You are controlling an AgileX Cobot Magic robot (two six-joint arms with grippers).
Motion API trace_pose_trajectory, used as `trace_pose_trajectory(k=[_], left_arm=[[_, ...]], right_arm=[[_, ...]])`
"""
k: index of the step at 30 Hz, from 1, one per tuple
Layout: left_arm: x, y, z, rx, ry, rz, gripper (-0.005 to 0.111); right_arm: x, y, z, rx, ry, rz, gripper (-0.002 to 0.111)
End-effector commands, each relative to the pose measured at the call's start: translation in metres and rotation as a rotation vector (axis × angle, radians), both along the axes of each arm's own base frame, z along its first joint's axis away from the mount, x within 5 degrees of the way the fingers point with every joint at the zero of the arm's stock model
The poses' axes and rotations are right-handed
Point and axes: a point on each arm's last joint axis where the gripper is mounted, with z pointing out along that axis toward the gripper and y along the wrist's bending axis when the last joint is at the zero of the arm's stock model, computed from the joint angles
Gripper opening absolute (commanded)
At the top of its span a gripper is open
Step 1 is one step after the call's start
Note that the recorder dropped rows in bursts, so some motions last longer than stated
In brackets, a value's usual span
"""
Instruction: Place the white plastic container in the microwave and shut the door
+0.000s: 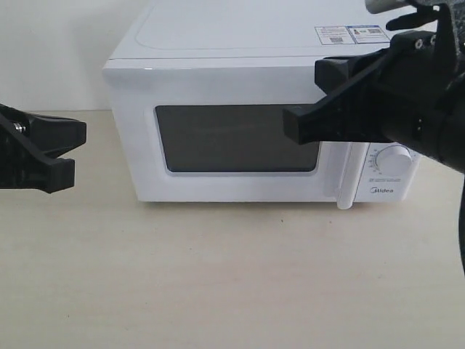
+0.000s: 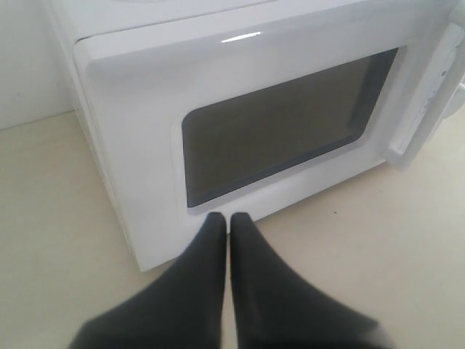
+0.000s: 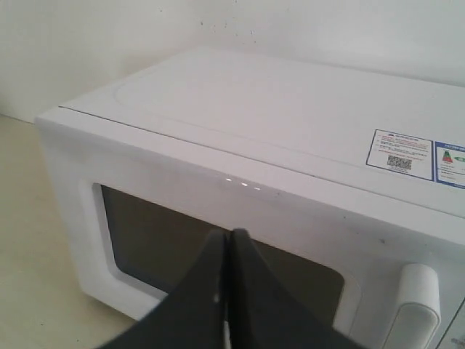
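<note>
The pale table holds the microwave, its door flush shut ahead of your left claw and right claw, both closed and empty. You can't see the white plastic container, which is probably inside. Back straight away, clear of the handle.

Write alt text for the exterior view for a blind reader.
A white Midea microwave stands on a pale table with its door shut. The left gripper, black, hangs beside it; the right gripper is in front of its dark window.
</note>
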Motion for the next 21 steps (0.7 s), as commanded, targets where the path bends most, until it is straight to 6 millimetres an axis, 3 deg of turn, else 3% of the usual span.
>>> trace_pose_trajectory(k=[1, 10, 15, 21], left_arm=[[0.0, 0.0, -0.002, -0.005, 0.006, 0.007, 0.004], [0.0, 0.001, -0.001, -0.006, 0.001, 0.011, 0.004], [0.001, 0.001, -0.001, -0.007, -0.002, 0.013, 0.004], [0.001, 0.001, -0.001, -0.007, -0.002, 0.013, 0.004]], right_arm=[[-0.001, -0.002, 0.001, 0.001, -0.01, -0.004, 0.0], [-0.025, -0.022, 0.018, 0.108, 0.006, 0.103, 0.0], [-0.043, -0.052, 0.014, 0.136, 0.037, 0.124, 0.0], [-0.077, -0.092, -0.003, 0.216, -0.019, -0.028, 0.0]])
